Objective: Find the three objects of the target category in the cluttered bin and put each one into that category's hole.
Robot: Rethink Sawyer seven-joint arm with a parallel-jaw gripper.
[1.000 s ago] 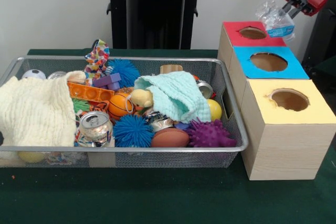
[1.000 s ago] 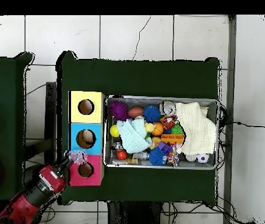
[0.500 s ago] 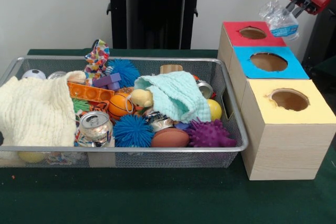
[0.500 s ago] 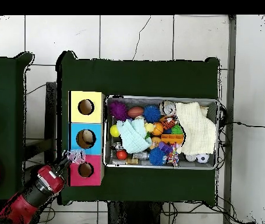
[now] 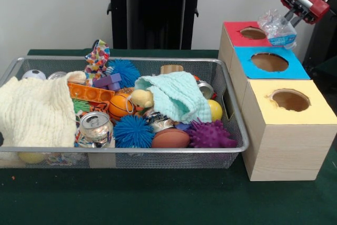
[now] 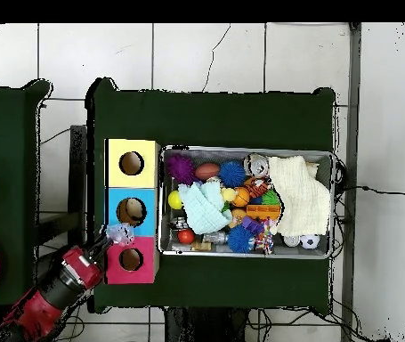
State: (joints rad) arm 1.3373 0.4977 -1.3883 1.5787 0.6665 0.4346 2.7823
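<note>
My gripper (image 5: 289, 15) comes in from the upper right, its red head above and right of the red-topped box (image 5: 235, 39). It is shut on a crumpled clear plastic bottle (image 5: 276, 25) with a blue label. The bottle hangs over the right edge of the red box, beside its hole (image 5: 253, 33). In the overhead view the gripper (image 6: 105, 246) holds the bottle (image 6: 119, 234) over the corner where the red box (image 6: 117, 269) meets the blue one. The wire mesh bin (image 5: 131, 150) lies left of the boxes, full of mixed items.
A blue-topped box (image 5: 296, 70) and a yellow-topped box (image 5: 318, 113) stand in a row with the red one. The bin holds a cream cloth (image 5: 34, 111), a mint cloth (image 5: 176, 96), a drink can (image 5: 96, 125), spiky balls and toys. The robot's black pedestal (image 5: 155, 9) stands behind.
The gripper with the bottle has moved down and toward the blue box; the bottle now hangs nearer the blue hole. The bin's contents have not moved.
</note>
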